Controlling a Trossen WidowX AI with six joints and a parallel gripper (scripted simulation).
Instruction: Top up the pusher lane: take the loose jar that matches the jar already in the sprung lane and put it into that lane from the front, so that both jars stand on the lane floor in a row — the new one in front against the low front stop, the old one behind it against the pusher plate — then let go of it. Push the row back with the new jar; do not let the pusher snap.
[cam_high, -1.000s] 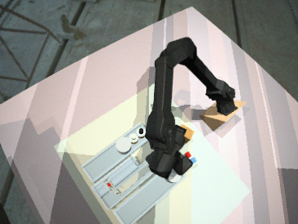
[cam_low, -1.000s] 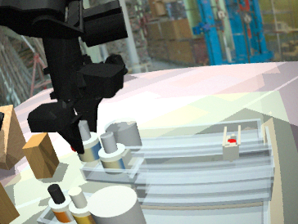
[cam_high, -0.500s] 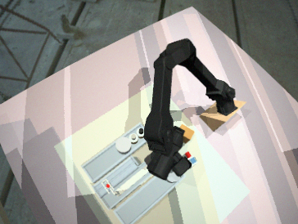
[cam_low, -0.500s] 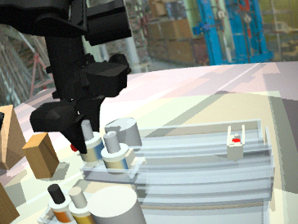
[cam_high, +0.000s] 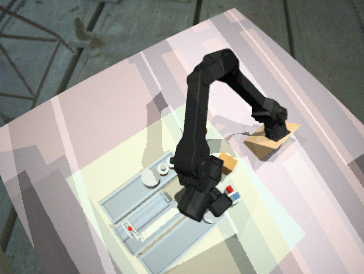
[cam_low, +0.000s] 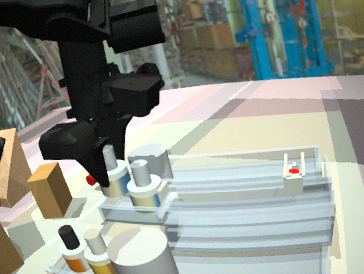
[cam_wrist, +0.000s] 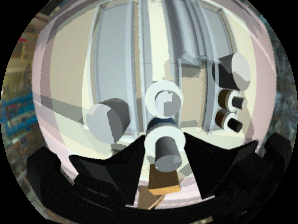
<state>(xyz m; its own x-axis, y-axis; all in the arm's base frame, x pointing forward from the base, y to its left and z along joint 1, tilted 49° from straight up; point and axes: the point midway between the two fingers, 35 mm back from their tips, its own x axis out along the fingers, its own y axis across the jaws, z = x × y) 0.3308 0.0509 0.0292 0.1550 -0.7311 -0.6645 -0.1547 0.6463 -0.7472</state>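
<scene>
My gripper (cam_low: 111, 178) (cam_wrist: 164, 136) is shut on a jar (cam_low: 117, 183) (cam_wrist: 166, 144) with a grey lid and a blue and cream label. It holds the jar upright at the front end of the clear-walled lane (cam_low: 240, 196) (cam_high: 150, 215). A matching jar (cam_low: 144, 194) (cam_wrist: 164, 99) stands in the lane directly behind the held jar, close to it or touching. A small grey piece with a red mark (cam_low: 294, 179) (cam_high: 130, 228) stands at the lane's far end. In the top view the arm hides the gripper and both jars.
Large grey cylinders stand on either side of the lane's front end (cam_low: 151, 159) (cam_low: 141, 254). One orange-labelled and one yellow-labelled jar stand near the nearer cylinder. A wooden block (cam_low: 49, 191) (cam_high: 228, 163) lies to the left. A wooden wedge (cam_high: 260, 145) lies by the arm's base.
</scene>
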